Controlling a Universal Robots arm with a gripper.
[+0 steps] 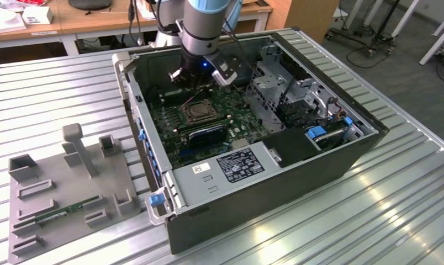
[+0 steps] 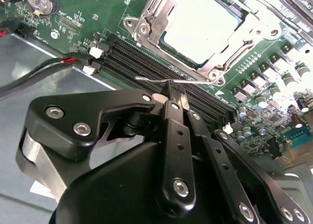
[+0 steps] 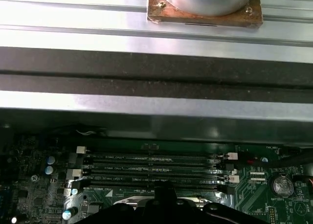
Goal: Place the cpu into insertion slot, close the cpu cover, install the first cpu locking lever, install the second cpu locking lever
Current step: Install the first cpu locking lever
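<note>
At the tip of the pincer (image 2: 175,93) lies a lever (image 2: 146,79); jaws together, likely to push it beside the covered cpu (image 2: 200,26)

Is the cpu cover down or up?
Down: in the second wrist view the cover lies flat, framing the cpu.

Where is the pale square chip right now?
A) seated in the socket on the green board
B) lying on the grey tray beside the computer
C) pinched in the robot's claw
A: the chip lies flat on the green board, ringed by a metal frame.
</note>
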